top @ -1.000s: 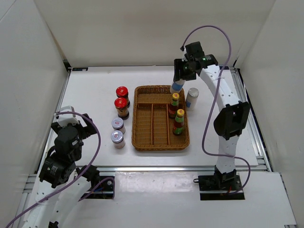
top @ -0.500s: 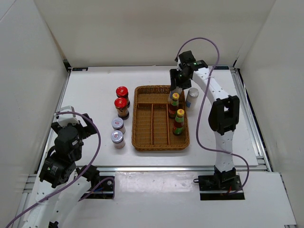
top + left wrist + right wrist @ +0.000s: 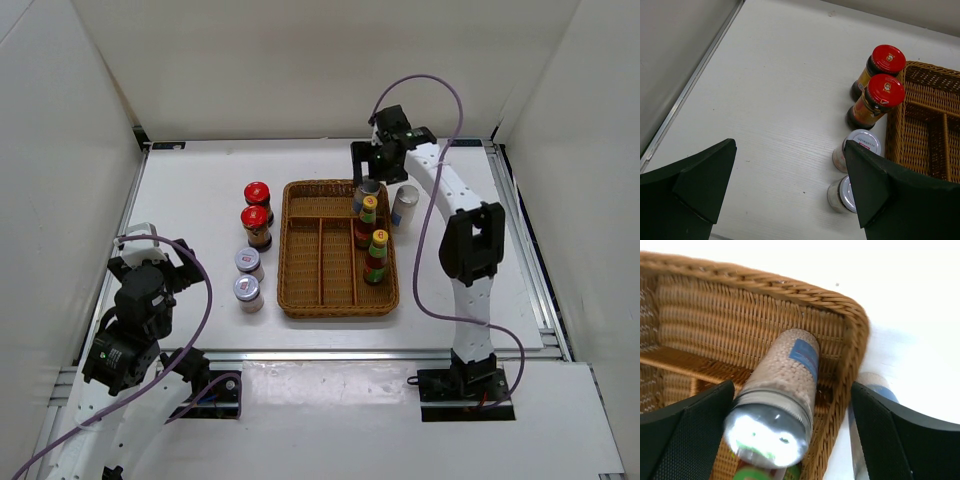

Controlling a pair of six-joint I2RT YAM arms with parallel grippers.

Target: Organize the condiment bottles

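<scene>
Hovering spread-fingered, right claw (image 3: 792, 395) straddles silver-capped bottle (image 3: 785, 370) in tray (image 3: 852, 322)

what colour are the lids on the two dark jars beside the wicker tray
Red, both lids; the left wrist view shows them best.

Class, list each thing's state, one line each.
Left gripper: open, empty
Right gripper: open, straddling white bottle
White bottle: in wicker tray corner
Other white bottle: upright, beside tray
Red-lidded jars: upright on table
Silver-lidded jars: upright on table
Sauce bottles: upright in tray

Brown wicker tray (image 3: 300, 265) (several compartments) on the white table (image 3: 190, 210).
</scene>
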